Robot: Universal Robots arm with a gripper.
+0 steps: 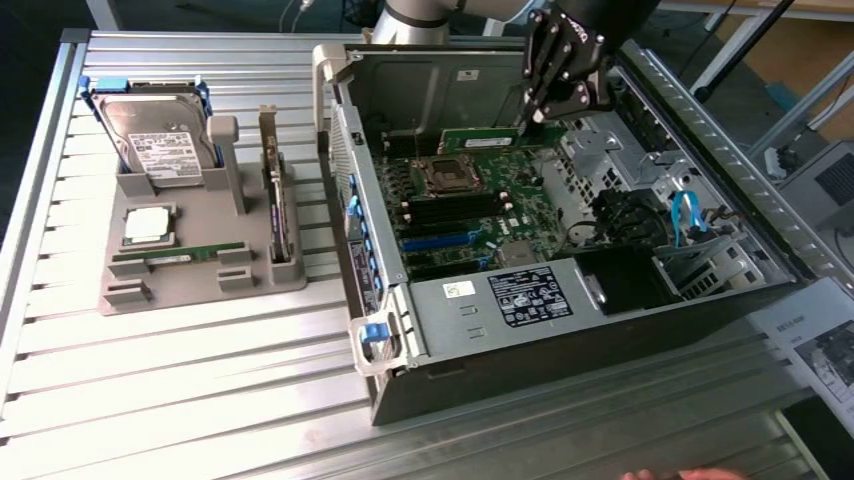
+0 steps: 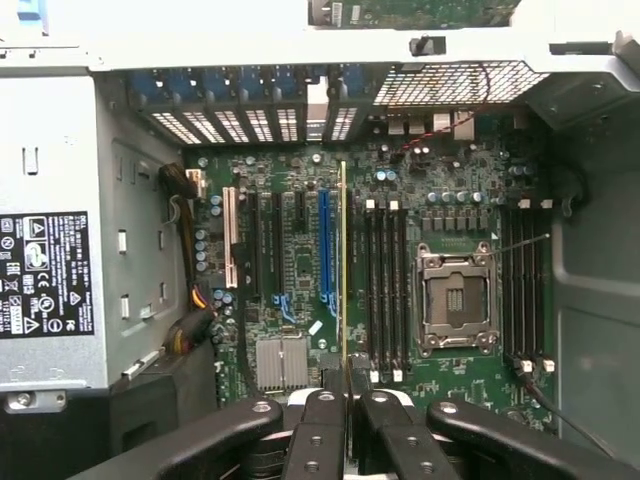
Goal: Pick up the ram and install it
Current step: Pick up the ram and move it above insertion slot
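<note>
My gripper (image 1: 537, 116) hangs inside the open computer case (image 1: 694, 300), above the far part of the motherboard (image 1: 467, 215). It is shut on the ram (image 1: 483, 132), a thin green stick that juts out level from the fingers towards the exterior view's left. In the wrist view the ram (image 2: 343, 260) shows edge-on as a thin yellow-green line running out from between my fingertips (image 2: 322, 405). It lies over the board between the blue slot (image 2: 323, 250) and the black memory slots (image 2: 385, 290), next to the empty processor socket (image 2: 455, 300). I cannot tell whether it touches the board.
A grey holder tray (image 1: 200, 290) on the exterior view's left carries a hard drive (image 1: 160, 140), a silver processor chip (image 1: 147, 224), a second green stick (image 1: 174, 258) and an upright card (image 1: 278, 200). A power supply (image 1: 527, 295) fills the case's near end. A hand (image 1: 681, 474) shows at the bottom edge.
</note>
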